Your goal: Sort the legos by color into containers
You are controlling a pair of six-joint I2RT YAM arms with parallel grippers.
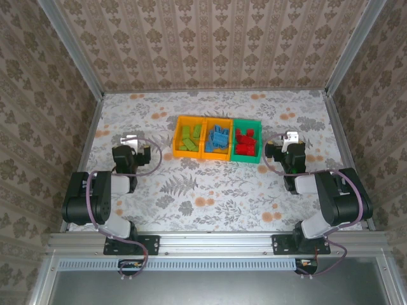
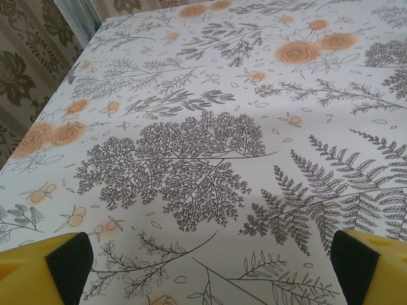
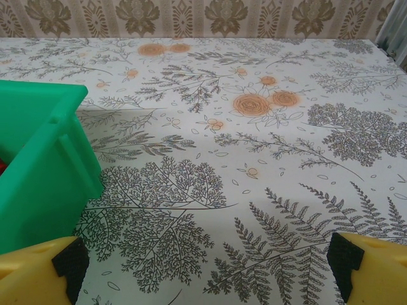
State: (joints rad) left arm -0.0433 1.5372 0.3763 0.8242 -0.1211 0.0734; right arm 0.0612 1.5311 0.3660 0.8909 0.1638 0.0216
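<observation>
Legos (image 1: 218,138) in containers (image 1: 189,154) — top view

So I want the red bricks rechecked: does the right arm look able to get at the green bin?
Probably yes: the right gripper sits open just beside the green bin, whose top is uncovered, with nothing between them.

The place is a laboratory robot test cell: an aluminium-profile frame (image 1: 216,241) encloses a floral-printed table (image 1: 216,190), wallpaper-patterned panels (image 1: 210,44) form the walls, and a left arm (image 1: 95,197) and right arm (image 1: 334,194) are bolted at the table's near edge.
</observation>
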